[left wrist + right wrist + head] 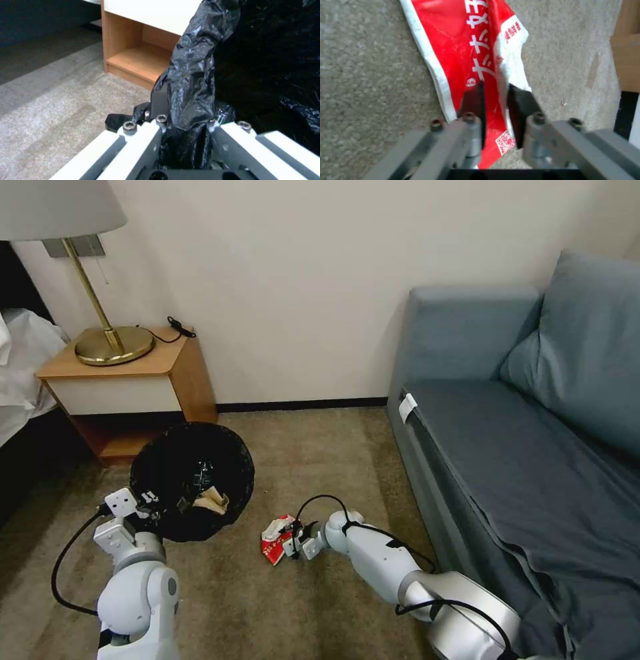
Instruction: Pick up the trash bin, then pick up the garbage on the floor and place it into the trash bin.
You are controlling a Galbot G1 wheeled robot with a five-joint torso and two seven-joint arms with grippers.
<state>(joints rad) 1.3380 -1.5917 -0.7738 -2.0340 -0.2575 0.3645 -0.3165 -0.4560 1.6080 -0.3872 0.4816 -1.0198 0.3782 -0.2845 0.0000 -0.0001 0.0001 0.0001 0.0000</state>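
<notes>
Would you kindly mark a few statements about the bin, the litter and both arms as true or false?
1. The left pincer is clamped on the black bag at the trash bin rim. True.
2. The right pincer hangs high above the sofa. False: it is down at the carpet, its fingers either side of a fold of the red-and-white wrapper.
3. The bin holds nothing. False: crumpled brown paper lies inside.
4. The wrapper lies between the bin and the sofa. True.
5. A lamp stands on the nightstand. True.
</notes>
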